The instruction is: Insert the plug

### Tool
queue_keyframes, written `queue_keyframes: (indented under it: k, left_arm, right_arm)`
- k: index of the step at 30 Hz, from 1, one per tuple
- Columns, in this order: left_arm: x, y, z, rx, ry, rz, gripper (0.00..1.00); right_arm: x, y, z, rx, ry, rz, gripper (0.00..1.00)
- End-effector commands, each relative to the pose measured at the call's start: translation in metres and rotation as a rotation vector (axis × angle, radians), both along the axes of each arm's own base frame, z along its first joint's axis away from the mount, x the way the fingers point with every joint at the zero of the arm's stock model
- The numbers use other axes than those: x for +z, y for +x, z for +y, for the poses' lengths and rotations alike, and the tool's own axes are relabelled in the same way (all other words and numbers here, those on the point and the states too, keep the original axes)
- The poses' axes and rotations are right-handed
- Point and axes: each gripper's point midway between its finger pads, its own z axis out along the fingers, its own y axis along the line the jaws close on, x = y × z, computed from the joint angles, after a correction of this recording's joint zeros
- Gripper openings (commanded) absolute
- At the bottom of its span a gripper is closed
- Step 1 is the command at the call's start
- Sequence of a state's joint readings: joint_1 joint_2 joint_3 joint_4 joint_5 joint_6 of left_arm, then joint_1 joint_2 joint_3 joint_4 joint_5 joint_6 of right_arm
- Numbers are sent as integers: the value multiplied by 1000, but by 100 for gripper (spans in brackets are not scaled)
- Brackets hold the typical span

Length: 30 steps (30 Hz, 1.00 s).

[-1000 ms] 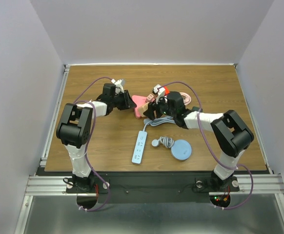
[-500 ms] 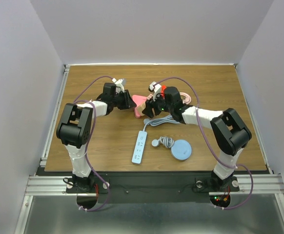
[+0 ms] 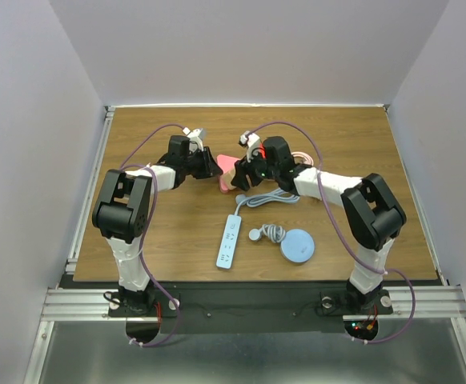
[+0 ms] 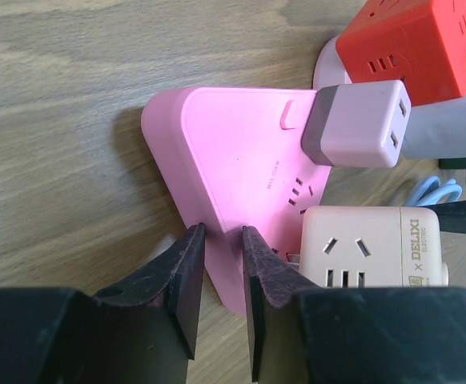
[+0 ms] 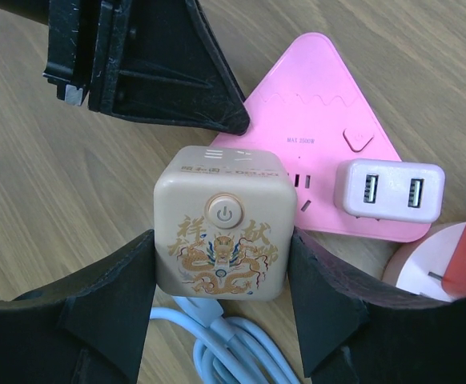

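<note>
1. Your right gripper (image 5: 221,248) is clenched on the beige cube plug (image 5: 221,200), one finger on each side. The plug hangs over the near edge of the pink power strip (image 4: 225,152).
2. The free socket slots (image 5: 301,192) show just beyond the cube's corner on the right-finger side. I judge the pins are not yet over them, so pressing now could land them on bare plastic and tilt the cube.
3. Your left gripper (image 4: 221,236) has its jaws nearly together at the strip's edge. I cannot tell whether it actually clamps the strip, which could skid away under a push.
4. The white USB adapter (image 5: 389,190) sits close on the right-finger side and could be knocked.
5. The cube's button face points back at your wrist and its pins are hidden. It is near-cubic, with no clear long axis.
</note>
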<state>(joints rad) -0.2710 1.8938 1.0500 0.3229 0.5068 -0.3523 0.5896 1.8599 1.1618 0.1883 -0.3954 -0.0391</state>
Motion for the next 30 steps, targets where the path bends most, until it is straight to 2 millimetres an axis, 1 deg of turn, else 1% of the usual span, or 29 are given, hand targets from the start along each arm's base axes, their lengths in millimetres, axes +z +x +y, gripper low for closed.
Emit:
queue_keyframes:
  k: [1,2,4,5,8,9,10,11,13,16,21,24,26,27,29,30]
  left_arm:
    - [-40,-19,19,16,122,111,11]
    - [-41,-19,18,15,122,111,10]
    - [-42,-20,17,11,120,113,9]
    - [-44,-20,17,10,122,118,8]
    - [-47,-22,16,5,120,124,7]
    - [-48,-23,15,1,121,128,7]
    - [-49,-24,15,0,120,129,6]
    - [-49,-24,14,0,121,129,5]
    - [-49,-25,14,-1,120,129,2]
    - [-50,-26,13,-5,120,130,0]
    - [-53,-28,13,-8,123,138,0]
    - [-54,-28,12,-10,121,139,0]
    - [-54,-28,12,-10,119,141,0]
    - [-54,-28,12,-10,119,141,0]
    - [-53,-29,11,-14,112,140,0]
    - [-53,-29,11,-16,111,138,0]
  right_arm:
    - [-9,13,-11,-65,-89,23,0]
    - [-9,12,-12,-72,-98,32,0]
    - [-5,18,-14,-99,-104,25,0]
    - [-1,20,-13,-106,-101,28,1]
    - [-5,23,-12,-121,-110,42,0]
    - [0,26,-9,-124,-104,32,1]
    - [-1,26,-6,-125,-107,30,0]
    - [-9,24,-9,-136,-138,53,0]
    - [-6,25,-3,-134,-136,46,0]
    - [-9,29,2,-155,-149,45,0]
    - [-10,36,2,-194,-172,39,0]
    - [-5,39,4,-213,-179,29,1]
    - [-9,41,3,-227,-197,34,0]
    - [-7,43,5,-229,-199,30,0]
    - [-17,43,4,-238,-233,45,0]
    - [-18,44,6,-238,-236,47,0]
